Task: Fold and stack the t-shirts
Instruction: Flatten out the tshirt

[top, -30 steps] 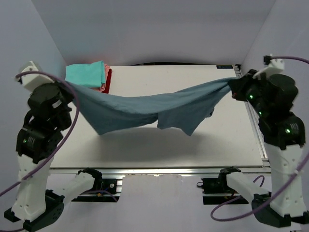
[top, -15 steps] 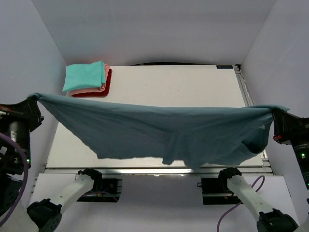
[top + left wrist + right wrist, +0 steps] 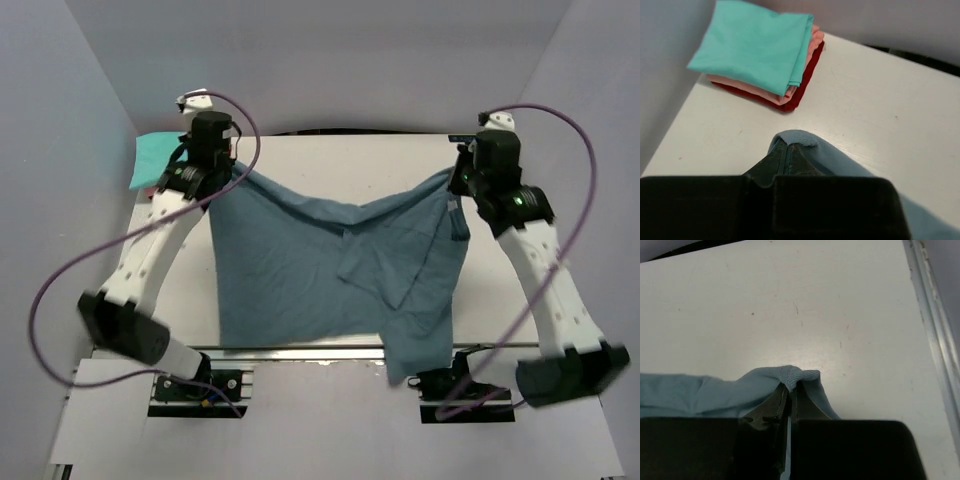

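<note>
Surroundings: white table (image 3: pixel 350 165) boxed in by pale grey walls (image 3: pixel 330 60) on three sides. Purple cables (image 3: pixel 60 290) loop off both arms. A metal rail (image 3: pixel 930 315) runs along the table's right edge, right side of the right wrist view.

Folded stack (image 3: pixel 765 60) sits in the upper left corner of the table: teal tee (image 3: pixel 755 45) on top, pink tee (image 3: pixel 811 45) under it, red tee (image 3: pixel 805 82) at the bottom. In the top view the left arm (image 3: pixel 160 240) covers only its right part, much of the teal tee (image 3: pixel 150 155) shows. The stack is apart from the blue t-shirt (image 3: pixel 300 270), with bare table between them in the left wrist view.

Left gripper (image 3: pixel 232 165): jaws pressed together, pinching a small fold of the blue cloth (image 3: pixel 795 137) at the tips (image 3: pixel 787 150). Right gripper (image 3: pixel 462 178): same, jaws pinched on a ribbed hem fold (image 3: pixel 790 374) at the tips (image 3: pixel 788 390).

The shirt is dusty slate blue and spread over the middle of the table. Its two upper corners are held up near the far edge, one per gripper, and the top edge sags in a shallow V between them. The left part lies fairly flat with a straight left side. In the centre-right a flap (image 3: pixel 385 265) is doubled over the body, with creases around it. The lower right end (image 3: pixel 410 360) hangs past the table's near edge. Cannot tell which side faces up.
</note>
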You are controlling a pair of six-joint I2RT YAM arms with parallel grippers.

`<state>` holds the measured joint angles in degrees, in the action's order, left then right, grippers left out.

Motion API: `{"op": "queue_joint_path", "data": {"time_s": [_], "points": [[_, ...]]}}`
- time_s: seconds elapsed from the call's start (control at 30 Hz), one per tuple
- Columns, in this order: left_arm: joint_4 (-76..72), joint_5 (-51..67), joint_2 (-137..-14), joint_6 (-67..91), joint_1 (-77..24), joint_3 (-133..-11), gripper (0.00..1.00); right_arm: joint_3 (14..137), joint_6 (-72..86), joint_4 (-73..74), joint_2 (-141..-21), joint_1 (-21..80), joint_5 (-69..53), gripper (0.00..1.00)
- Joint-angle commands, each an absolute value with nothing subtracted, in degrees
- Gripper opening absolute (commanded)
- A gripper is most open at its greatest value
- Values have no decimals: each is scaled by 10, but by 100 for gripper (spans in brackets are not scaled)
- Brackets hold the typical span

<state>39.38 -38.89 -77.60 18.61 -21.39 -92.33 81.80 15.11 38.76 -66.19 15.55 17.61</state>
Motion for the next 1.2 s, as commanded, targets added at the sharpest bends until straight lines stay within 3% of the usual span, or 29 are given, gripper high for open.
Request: {"op": "queue_joint_path", "data": {"time_s": [0.0,0.13,0.2,0.27,0.3,0.33,0.37,0.4,0.43,0.47,0.53,0.6,0.77,0.9,1.17], "points": [[266,-337,-867,167,-132,-914,0,805,152,209,-741,92,108,0],[214,-309,-1007,158,-94,-932,0,835,176,166,-880,47,40,0],[230,-283,-1117,150,-83,-1003,0,865,185,135,-974,38,-17,0],[251,-272,-1195,134,-80,-1122,9,957,171,134,-1082,38,-28,0],[289,-263,-1268,130,-79,-1173,17,1000,171,157,-1115,35,-32,5],[307,-252,-1300,129,-78,-1223,36,1091,170,170,-1148,34,-21,19],[322,-239,-1327,130,-78,-1269,45,1137,167,188,-1203,33,-9,43],[342,-229,-1345,136,-78,-1333,54,1171,156,197,-1219,33,5,59],[340,-221,-1356,141,-78,-1344,71,1202,154,209,-1234,32,22,76],[339,-215,-1352,143,-77,-1348,73,1255,155,220,-1254,27,32,89],[326,-214,-1301,146,-77,-1307,77,1280,156,251,-1255,21,26,89],[309,-220,-1249,147,-77,-1247,78,1220,151,253,-1210,19,27,89],[308,-230,-1033,172,-77,-979,78,933,168,202,-998,13,31,89],[336,-206,-888,213,-77,-785,77,711,183,245,-876,13,18,89],[386,-145,-694,304,-104,-519,76,441,242,291,-657,29,40,86]]}}
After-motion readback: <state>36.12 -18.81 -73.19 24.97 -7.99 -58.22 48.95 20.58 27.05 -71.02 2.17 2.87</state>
